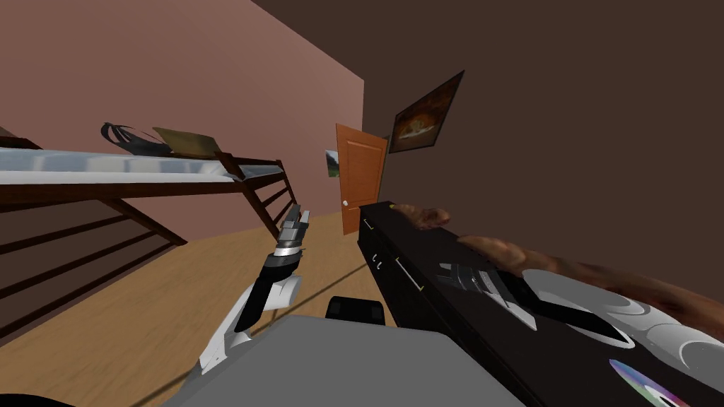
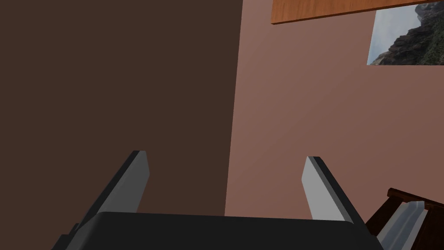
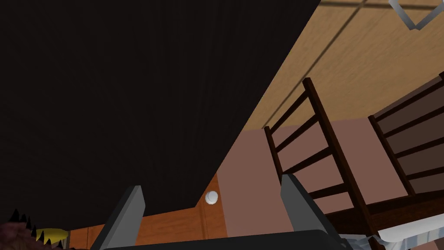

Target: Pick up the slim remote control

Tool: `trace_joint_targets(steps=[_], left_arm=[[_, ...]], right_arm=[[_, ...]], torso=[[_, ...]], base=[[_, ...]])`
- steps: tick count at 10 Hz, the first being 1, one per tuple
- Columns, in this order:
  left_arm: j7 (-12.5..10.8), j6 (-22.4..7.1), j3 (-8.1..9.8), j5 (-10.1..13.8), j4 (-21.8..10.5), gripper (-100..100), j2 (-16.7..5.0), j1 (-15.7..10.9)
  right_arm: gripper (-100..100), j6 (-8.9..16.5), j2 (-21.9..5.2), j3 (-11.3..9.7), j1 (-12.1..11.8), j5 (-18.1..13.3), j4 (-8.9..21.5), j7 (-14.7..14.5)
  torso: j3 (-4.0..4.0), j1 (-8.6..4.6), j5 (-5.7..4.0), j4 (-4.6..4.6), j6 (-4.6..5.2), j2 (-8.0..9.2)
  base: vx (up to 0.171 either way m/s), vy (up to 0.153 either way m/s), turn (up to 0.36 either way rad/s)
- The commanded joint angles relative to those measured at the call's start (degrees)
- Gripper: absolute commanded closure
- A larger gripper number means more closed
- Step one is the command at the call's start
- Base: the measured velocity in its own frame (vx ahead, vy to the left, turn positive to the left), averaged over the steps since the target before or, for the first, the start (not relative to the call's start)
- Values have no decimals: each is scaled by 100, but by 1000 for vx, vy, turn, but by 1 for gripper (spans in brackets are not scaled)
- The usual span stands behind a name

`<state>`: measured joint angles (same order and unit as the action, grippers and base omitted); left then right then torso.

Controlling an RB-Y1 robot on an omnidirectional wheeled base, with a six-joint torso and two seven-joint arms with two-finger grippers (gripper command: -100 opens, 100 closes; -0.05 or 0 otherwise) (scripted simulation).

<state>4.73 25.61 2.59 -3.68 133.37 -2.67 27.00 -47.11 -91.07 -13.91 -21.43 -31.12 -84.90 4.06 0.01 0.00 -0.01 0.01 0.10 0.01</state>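
Pale wood-grain floor (image 1: 177, 297) runs under a dark wooden bunk bed with slatted rails (image 1: 141, 180). Beside it the left gripper (image 1: 300, 214) (image 2: 226, 154) points upward on a bent arm, its blades apart. Past a panelled orange door (image 1: 360, 177), a long flat-topped black cabinet (image 1: 417, 244) (image 3: 130, 87) carries lumpy brown shapes (image 1: 421, 215). The right gripper (image 1: 447, 270) (image 3: 212, 182) hovers low over its top, blades apart. Which shape there is the slim remote control I cannot tell.
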Motion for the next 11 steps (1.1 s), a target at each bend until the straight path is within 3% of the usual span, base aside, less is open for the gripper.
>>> trace_joint_targets(steps=[1, 2, 3, 4, 5, 6, 7, 8, 10, 11], left_arm=[[0, 0, 0, 0, 0, 0, 0, 0], [0, 0, 0, 0, 0, 0, 0, 1], [0, 0, 0, 0, 0, 0, 0, 0], [0, 0, 1, 0, 0, 0, 0, 1], [0, 0, 0, 0, 0, 0, 0, 0], [0, 0, 1, 0, 0, 0, 0, 1], [0, 0, 0, 0, 0, 0, 0, 1], [0, 0, 1, 0, 0, 0, 0, 1], [0, 0, 1, 0, 0, 0, 0, 1], [0, 0, 1, 0, 0, 0, 0, 1]], right_arm=[[-100, -42, -161, -61, -7, -10, 129, 47], [-100, -89, -369, -248, -55, -69, 402, 79], [-100, -89, -369, -248, -55, -69, 412, 79], [-100, -132, -551, -440, -110, -123, 606, 111], [-100, -132, -551, -440, -110, -123, 687, 111], [-100, -172, -707, -635, -169, -173, 915, 143], [-100, -172, -707, -635, -169, -173, 954, 143], [-100, -207, -837, -830, -231, -217, 1210, 175], [-100, -207, -837, -830, -231, -217, 1210, 175], [-100, -239, -942, -1023, -295, -257, 1453, 206]], torso=[[0, 0, 0, 0, 0, 0], [-1, 0, 0, 0, 3, -2], [-3, -1, 2, -1, 0, -6], [-4, -4, -2, -1, 3, -6], [-4, -5, -1, -1, 2, -6], [-3, -6, -2, -1, 4, -5], [-3, -5, -1, -1, 2, -5], [-2, -4, -2, 0, 5, -4], [-1, -5, -2, 0, 5, -2], [1, -1, -1, 1, 7, 2]], base=[[21, -5, 125], [31, -9, 204], [30, -15, 122], [30, -13, 176], [26, -17, 90], [29, -16, 169], [23, -15, 86], [26, -16, 131], [16, -14, 48], [17, -13, 161]])
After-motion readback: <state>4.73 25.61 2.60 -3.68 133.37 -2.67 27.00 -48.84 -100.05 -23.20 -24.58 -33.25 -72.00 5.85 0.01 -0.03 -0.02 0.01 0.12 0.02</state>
